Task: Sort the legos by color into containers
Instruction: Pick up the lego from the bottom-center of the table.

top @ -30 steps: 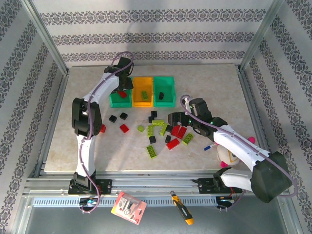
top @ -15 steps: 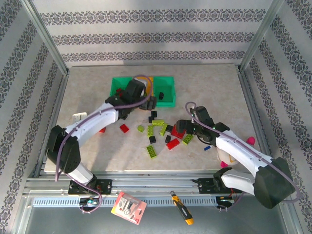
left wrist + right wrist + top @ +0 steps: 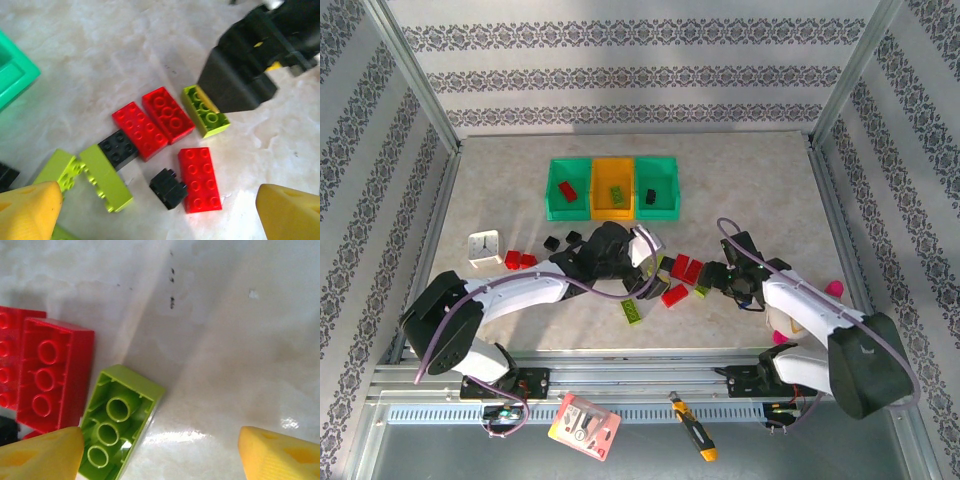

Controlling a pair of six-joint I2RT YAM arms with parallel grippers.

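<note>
The legos lie in a loose pile mid-table. In the left wrist view my open left gripper hovers over a small black brick and a red brick; two more red bricks and lime ones lie beyond. My right gripper stands open around an upturned lime brick, which lies by its left finger. From above, the left gripper and right gripper flank the pile. The containers stand behind, with a red brick in the left green one.
A white clock, two red bricks and two black bricks lie left of the pile. A lime brick lies near the front. A pink thing sits by the right wall. A card and a yellow tool rest on the front rail.
My left arm swung from the left green bin down to the pile, leaving a red brick in that bin, with its jaws now wide. My right gripper slid right onto the lime brick, jaws narrowing.
</note>
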